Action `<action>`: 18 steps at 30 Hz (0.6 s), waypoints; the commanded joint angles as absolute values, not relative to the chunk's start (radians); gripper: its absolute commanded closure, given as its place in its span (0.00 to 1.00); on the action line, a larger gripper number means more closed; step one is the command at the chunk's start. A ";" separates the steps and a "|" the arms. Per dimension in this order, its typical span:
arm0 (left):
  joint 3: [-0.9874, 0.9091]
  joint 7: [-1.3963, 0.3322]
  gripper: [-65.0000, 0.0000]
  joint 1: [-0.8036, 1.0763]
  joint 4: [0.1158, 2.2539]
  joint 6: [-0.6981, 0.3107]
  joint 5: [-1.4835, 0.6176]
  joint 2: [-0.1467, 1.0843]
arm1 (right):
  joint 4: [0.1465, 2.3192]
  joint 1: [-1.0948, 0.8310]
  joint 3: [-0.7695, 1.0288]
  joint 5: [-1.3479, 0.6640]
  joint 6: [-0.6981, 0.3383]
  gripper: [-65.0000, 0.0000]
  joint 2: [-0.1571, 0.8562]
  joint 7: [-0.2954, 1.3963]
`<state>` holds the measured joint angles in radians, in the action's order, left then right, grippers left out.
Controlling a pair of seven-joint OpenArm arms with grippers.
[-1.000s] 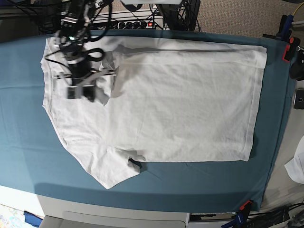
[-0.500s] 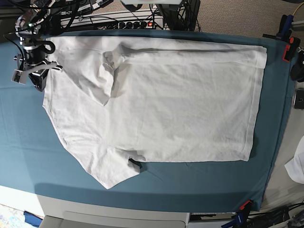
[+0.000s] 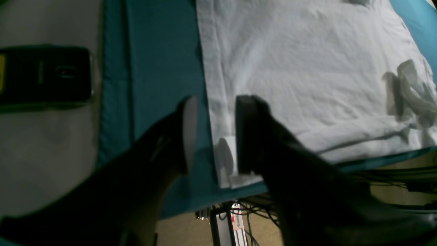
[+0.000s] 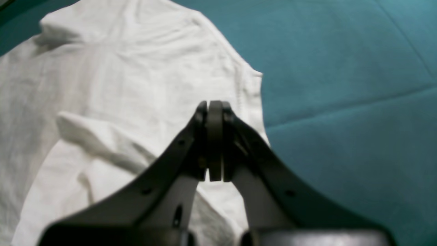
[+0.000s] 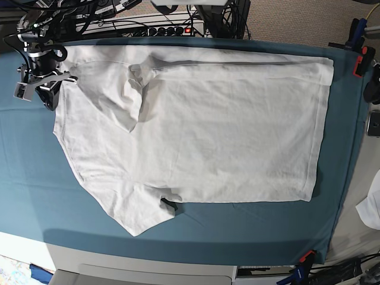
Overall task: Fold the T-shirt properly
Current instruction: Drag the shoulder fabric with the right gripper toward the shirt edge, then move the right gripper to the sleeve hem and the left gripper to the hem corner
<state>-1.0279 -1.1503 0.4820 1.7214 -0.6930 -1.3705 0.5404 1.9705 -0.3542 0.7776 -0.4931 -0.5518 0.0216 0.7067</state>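
Your right end effector point(image 4: 215, 141) was pressed together and empty, the left end effector point(image 3: 213, 133) spread over the T-shirt point(image 5: 196, 130) hem, so a shallow pinch risked bunching the folded sleeve point(image 5: 127, 98).

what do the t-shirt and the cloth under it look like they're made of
T-shirt: looks like thin matte white cotton knit, judging by its soft wrinkles, limp folded sleeve and stitched hem. Table cloth: teal woven-looking fabric with a dull finish and faint creases; the exact fibre can't be told.
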 commanded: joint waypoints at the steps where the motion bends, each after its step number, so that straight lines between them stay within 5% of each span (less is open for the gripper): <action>1: -1.037 -1.121 0.68 0.482 1.734 -0.698 -1.391 0.562 | 1.988 -0.352 0.781 -0.508 -0.562 1.00 0.033 0.681; 14: -1.027 -1.085 0.68 0.443 1.734 -0.698 -1.383 0.563 | 1.988 -0.352 0.780 -0.508 -0.561 1.00 0.033 0.680; 18: -0.930 -0.988 0.68 0.342 1.734 -0.698 -1.228 0.569 | 1.988 -0.344 0.778 -0.508 -0.561 1.00 0.033 0.673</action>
